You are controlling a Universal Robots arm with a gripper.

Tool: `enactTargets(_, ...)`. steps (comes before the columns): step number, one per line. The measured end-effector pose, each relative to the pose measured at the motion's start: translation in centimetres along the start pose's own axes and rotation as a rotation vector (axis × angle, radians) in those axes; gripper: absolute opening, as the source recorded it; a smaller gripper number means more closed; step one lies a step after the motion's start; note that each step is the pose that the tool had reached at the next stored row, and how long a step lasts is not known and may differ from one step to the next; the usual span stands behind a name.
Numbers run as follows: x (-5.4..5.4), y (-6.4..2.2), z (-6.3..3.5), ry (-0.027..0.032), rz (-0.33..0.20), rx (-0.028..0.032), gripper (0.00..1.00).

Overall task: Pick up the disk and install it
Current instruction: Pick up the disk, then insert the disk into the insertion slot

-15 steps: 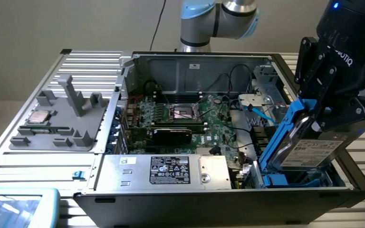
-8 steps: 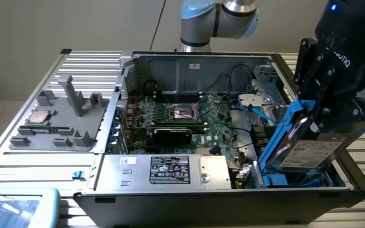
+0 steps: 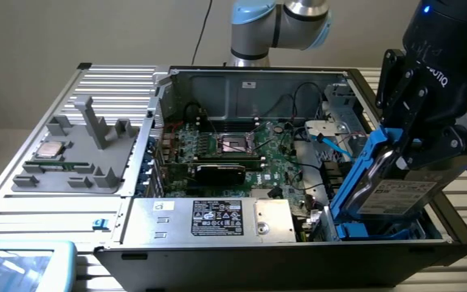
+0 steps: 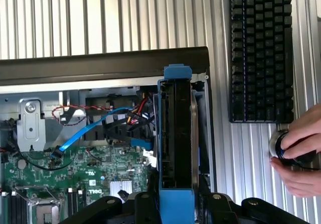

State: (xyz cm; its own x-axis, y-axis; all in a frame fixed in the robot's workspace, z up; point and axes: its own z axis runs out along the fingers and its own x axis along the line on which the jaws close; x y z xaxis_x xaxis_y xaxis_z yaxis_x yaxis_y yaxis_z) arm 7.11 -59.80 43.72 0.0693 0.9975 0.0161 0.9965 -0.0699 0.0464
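One disk (image 3: 391, 188) is showing, and it is being held between the jaws, which are clamping its upper end across the flat faces. In the exterior view it is standing on edge and leaning. Its long axis is running from about one o'clock down to seven o'clock, so the disk is hanging away from the jaws toward seven o'clock. Its lower end is dipping into the drive bay (image 3: 379, 230), which is sitting at about four o'clock of the computer case (image 3: 258, 82). By my judgement the disk is partly entered but not yet seated, and the lean against the bay's line is what matters here. The wrist view is looking along the disk's thin edge, with its blue carrier rails (image 4: 175, 73) framing it on both sides.

One arm is doing the work. Moving outward, one blue data cable (image 4: 83, 136) is lying just beside the bay, over one motherboard (image 3: 242, 152). One grey power supply box (image 3: 209, 219) is sitting at six o'clock of the case. Well apart, at nine o'clock, one CPU chip (image 3: 51, 149) is resting on one grey fixture tray (image 3: 79, 176) on the ribbed table (image 3: 22, 210). One keyboard (image 4: 261, 53) is lying outside the case, and one person's hand (image 4: 301, 158) is gripping a round controller (image 4: 282, 148) near it.
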Motion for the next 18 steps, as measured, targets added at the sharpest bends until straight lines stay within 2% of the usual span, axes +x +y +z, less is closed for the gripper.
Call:
enactTargets(11, 0.04, 0.00, 0.10, 0.0054, -0.040, 0.0016, 0.37)
enactTargets(18, 0.03, -0.02, 0.30, 0.0055, -0.040, 0.0020, 0.37)
